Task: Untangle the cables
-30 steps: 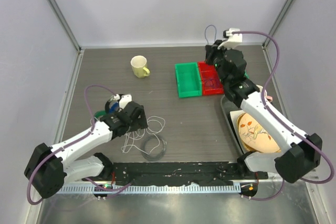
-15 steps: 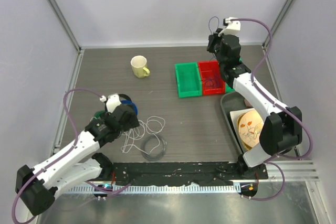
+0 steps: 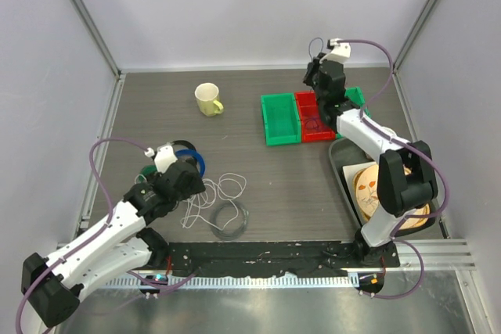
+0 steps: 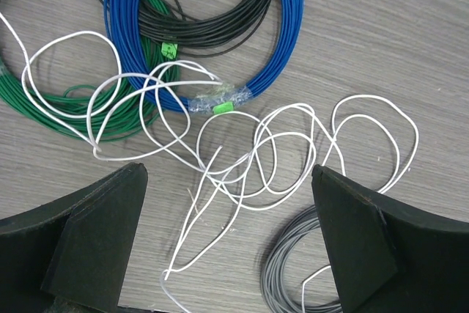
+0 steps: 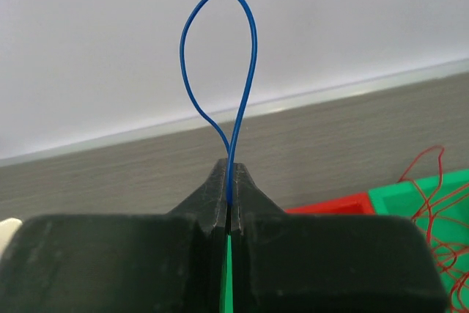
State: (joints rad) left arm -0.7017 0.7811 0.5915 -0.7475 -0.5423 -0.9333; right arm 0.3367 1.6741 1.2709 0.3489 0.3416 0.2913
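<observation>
Right now my left gripper hangs over the table with its jaws spread wide and nothing between them. Directly below, framed by my two fingers, lies the white cable. It is a loose tangle of overlapping loops lying flat on the wood grain. Its far loops run to the left and cross over the green coil and the edge of the blue coil. The black coil overlaps the blue one. The grey coil lies just beside my right-hand finger, and one white strand lies inside its ring.

My right gripper is raised at the far right of the table, with its jaws pressed together on the blue cable. Both strands are pinched side by side, and a narrow teardrop loop stands upright above the fingertips against the pale back wall. Past my fingers I see the rim of the red bin and, to its right, a green bin. The red cable shows as thin tangled loops over that green bin, at the right edge of my wrist view. I cannot tell where the blue cable's loose ends hang. A yellow mug stands well apart from both grippers, towards the back of the table.
</observation>
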